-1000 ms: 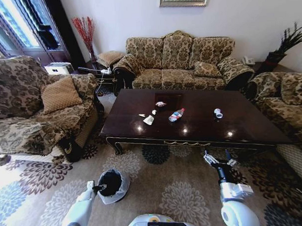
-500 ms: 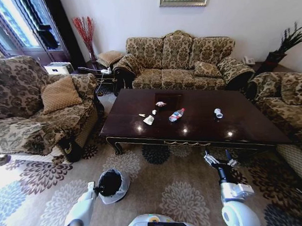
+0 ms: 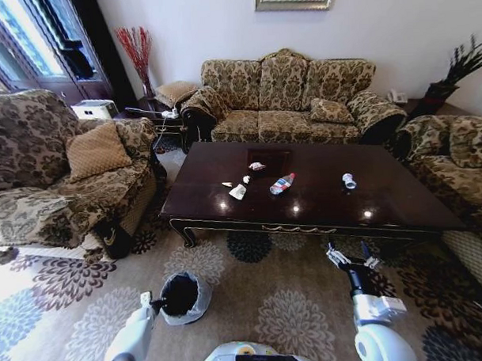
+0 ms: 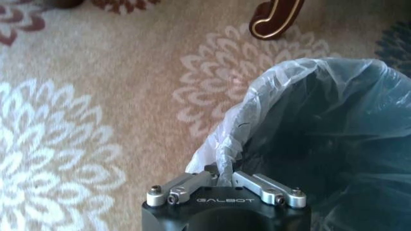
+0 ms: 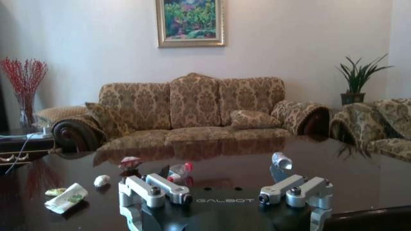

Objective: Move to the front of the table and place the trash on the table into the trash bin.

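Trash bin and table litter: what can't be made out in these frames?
- Trash bin interior: left wrist view, shadow hides the bottom; edges crop the rim.
- White scraps on the table: head view, too small to identify.
- Small bottle: head view, too small to judge its shape.
- Table's near edge: right wrist view, partly hidden behind the open right tool.

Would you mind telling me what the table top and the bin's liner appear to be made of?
The table top looks like dark polished wood: it mirrors lights and the sofa. The bin liner looks like thin whitish translucent plastic film, crinkled over the rim, pinched by the left gripper.
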